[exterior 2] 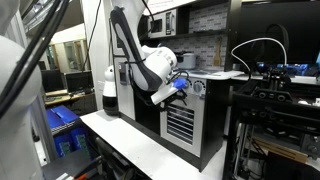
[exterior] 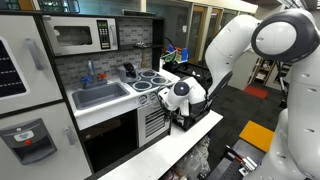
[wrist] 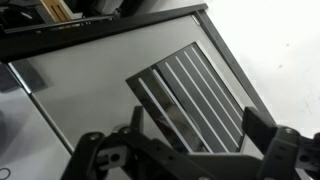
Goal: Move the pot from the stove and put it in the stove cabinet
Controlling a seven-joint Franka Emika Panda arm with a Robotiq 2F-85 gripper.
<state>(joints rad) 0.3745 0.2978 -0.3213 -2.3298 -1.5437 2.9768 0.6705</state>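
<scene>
Two fingers [wrist: 275,150] of claw [wrist: 190,150] spread wide, holding nothing, facing slatted door of stove cabinet [wrist: 190,95]

In an exterior view the stove [exterior: 155,78] sits just right of the sink [exterior: 100,96], and the microwave [exterior: 80,36] is above and behind the sink. The stove cabinet [exterior: 155,123] lies directly under the stove, to the right of the wider cabinet [exterior: 110,140] under the sink. The tool [exterior: 178,105] hangs in front of the stove cabinet, just below the stove's front edge. A long worktop [exterior: 150,158] runs in front of the kitchen. In the wrist view the door [wrist: 190,95] lies beyond the tool, tilted across the picture.
</scene>
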